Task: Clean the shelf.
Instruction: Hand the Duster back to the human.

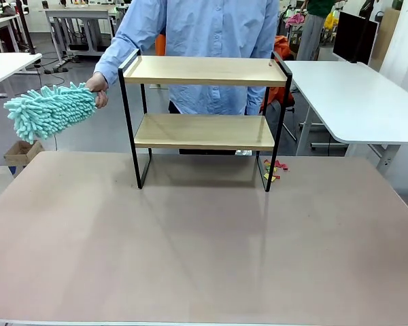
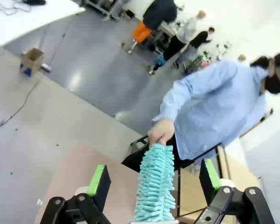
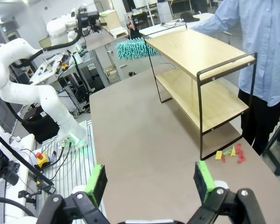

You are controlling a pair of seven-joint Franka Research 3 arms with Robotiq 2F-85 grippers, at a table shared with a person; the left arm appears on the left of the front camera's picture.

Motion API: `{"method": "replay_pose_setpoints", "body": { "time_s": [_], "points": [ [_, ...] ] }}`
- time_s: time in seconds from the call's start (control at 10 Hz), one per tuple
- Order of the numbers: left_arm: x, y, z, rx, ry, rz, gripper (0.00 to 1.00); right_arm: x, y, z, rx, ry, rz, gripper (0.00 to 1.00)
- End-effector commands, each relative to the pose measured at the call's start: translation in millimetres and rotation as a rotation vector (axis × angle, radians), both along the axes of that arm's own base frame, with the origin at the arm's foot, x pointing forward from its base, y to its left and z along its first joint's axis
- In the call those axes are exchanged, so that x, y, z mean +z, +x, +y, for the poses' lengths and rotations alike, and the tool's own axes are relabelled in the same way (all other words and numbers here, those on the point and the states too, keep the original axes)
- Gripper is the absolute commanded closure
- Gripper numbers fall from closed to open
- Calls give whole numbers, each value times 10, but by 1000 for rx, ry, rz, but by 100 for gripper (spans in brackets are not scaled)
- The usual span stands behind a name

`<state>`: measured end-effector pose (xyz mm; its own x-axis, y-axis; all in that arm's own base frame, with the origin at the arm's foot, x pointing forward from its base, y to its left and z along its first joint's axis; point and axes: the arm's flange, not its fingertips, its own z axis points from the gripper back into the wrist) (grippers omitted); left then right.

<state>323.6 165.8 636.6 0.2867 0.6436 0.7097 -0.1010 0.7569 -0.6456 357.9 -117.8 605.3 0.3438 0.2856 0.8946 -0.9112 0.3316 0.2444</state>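
Shelf (image 1: 204, 102) upright on table (image 1: 204, 238) | person's hand (image 1: 97, 88) holds duster (image 1: 49, 110) left of it | both jaws wide open, empty

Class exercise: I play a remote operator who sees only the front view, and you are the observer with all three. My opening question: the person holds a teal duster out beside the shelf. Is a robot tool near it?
Observer: Yes. In the left wrist view the left tool is open, and the duster shows between its green pads without touching them. The person's hand holds the far end.
Operator: And the right tool?
Observer: The right tool is open and holds nothing. It hangs over the table, facing the shelf end-on.
Operator: Where is the left arm?
Observer: The right wrist view shows the left arm raised high beyond the table's corner.
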Motion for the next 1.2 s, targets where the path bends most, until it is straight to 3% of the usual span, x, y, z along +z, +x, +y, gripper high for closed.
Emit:
{"method": "replay_pose_setpoints", "body": {
  "time_s": [0.0,1.1],
  "points": [
    [179,-83,234,-2,-82,-6,0,15,8,-4,6,22,-22,0],
    [120,-99,238,20,-45,-1,0,15,8,-4,6,22,-22,0]
  ]
}}
